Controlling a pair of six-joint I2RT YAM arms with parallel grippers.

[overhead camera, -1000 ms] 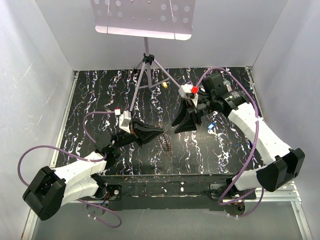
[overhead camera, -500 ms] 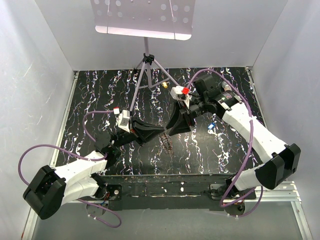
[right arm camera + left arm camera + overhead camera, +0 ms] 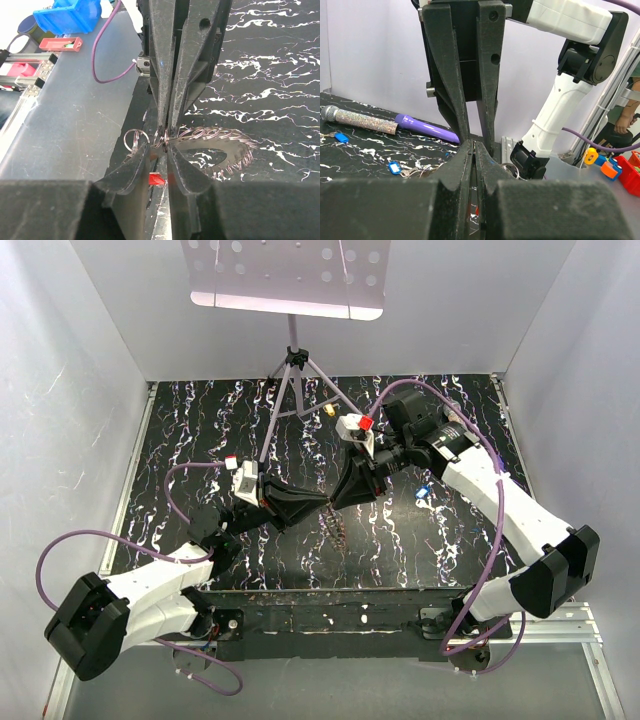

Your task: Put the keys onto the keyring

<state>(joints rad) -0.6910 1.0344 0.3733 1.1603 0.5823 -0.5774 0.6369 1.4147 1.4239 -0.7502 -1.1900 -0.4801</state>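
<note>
Centrally, left gripper point(image 3: 320, 502) against right gripper point(image 3: 341, 501)

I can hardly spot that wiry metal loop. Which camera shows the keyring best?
The right wrist view: the keyring fills the middle, its jagged wire outline sharp. The top view shows only a faint smudge; in the left wrist view, pincer fingers hide nearly all of it.

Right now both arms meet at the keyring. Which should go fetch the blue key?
Right. The blue key lies on the side of the right gripper, close beside that arm; the left gripper would have to reach across. Left's fingers look shut on the keyring and can hold it.
</note>
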